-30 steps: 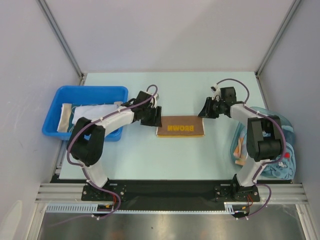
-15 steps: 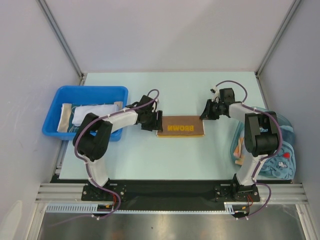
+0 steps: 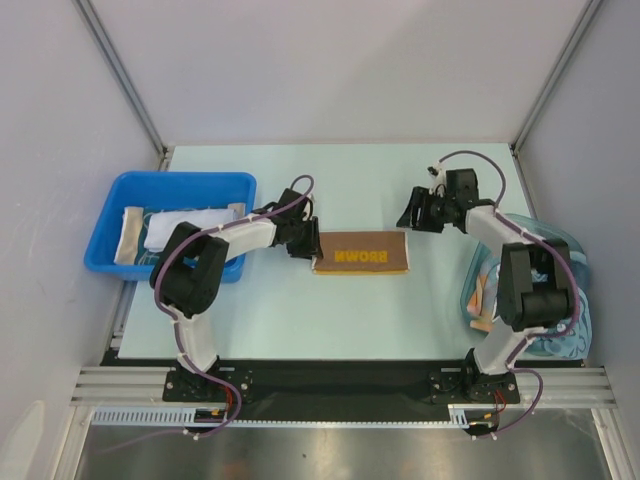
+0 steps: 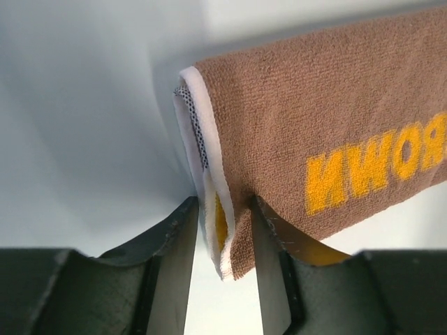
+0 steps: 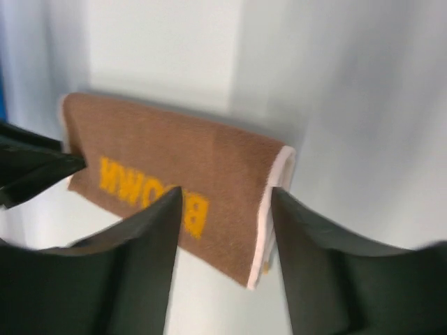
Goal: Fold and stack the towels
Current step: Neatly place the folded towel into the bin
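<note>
While the left pincer [image 4: 223, 209] nips one end of the brown towel [image 3: 362, 252] and the right pincer [image 5: 225, 194] hangs spread over the other end, we enter the lot by size.

1. Worktop [image 3: 300, 310]: pale, carries everything listed.
2. Blue bin [image 3: 180, 180]: on the left pincer's outer side, apart from it. It holds a folded pale towel [image 3: 185, 225]. We judge its wall the one obstacle a carried cloth must be lifted over.
3. Heap of towels [image 3: 562, 338]: behind the right pincer, towards its base, partly under its own arm. Light blue and teal, some orange showing. Unfolded and limp.
4. Brown towel: flat between the two pincers, folded to a long oblong, yellow lettering up. We judge it light, soft, floppy, grippy and unbreakable. Its layers may slip apart unless all are pinched together, so the best hold is at the end corners, through the white hem [image 4: 202, 139].
5. Left pincer: narrow, jaws pressed on the hemmed layers.
6. Right pincer: wide, holding nothing.
</note>
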Controlling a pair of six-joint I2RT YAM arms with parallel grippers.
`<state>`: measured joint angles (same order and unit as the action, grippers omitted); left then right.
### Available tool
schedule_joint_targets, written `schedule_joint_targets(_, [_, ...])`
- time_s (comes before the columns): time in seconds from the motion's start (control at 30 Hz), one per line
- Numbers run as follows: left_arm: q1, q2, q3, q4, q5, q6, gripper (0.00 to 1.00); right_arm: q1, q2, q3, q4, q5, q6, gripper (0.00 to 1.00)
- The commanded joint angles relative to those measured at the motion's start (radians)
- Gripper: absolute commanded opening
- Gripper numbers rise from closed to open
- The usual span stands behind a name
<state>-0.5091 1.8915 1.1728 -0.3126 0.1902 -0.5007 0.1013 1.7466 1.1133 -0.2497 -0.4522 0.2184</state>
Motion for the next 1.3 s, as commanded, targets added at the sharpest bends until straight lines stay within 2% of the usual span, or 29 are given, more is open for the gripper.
schedule_joint_targets(0.0, [-0.002,0.037,-0.009,-0.048,-0.038,-0.050,0.40,0.008,-0.154,0.045,-0.006,0.015,0.013,0.62])
schedule_joint_targets(0.03, [-0.006,0.038,-0.009,-0.046,-0.044,-0.055,0.38,0.011,-0.174,0.048,-0.011,0.020,0.015,0.88])
schedule_joint_targets(0.07, [-0.009,0.041,-0.009,-0.045,-0.051,-0.064,0.35,0.015,-0.212,0.048,-0.017,0.021,0.018,1.00])
schedule_joint_targets(0.23, [-0.026,0.092,0.027,-0.058,-0.064,-0.087,0.25,0.028,-0.305,0.040,-0.031,0.007,0.026,1.00])
schedule_joint_targets(0.43, [-0.043,0.135,0.040,-0.068,-0.048,-0.110,0.00,0.032,-0.368,0.037,-0.051,-0.016,0.012,1.00])
schedule_joint_targets(0.57, [-0.051,0.080,0.079,-0.144,-0.110,-0.082,0.00,0.035,-0.378,0.037,-0.077,-0.023,-0.002,1.00])
schedule_joint_targets(0.77, [-0.052,-0.037,0.145,-0.299,-0.320,-0.036,0.00,0.035,-0.415,0.019,-0.077,-0.028,-0.011,1.00])
schedule_joint_targets(1.07, [-0.052,-0.063,0.175,-0.370,-0.400,0.016,0.00,0.025,-0.424,0.020,-0.085,-0.028,-0.013,1.00])
schedule_joint_targets(1.27, [-0.062,-0.065,0.267,-0.488,-0.515,0.072,0.00,0.021,-0.429,0.019,-0.085,-0.020,-0.014,1.00])
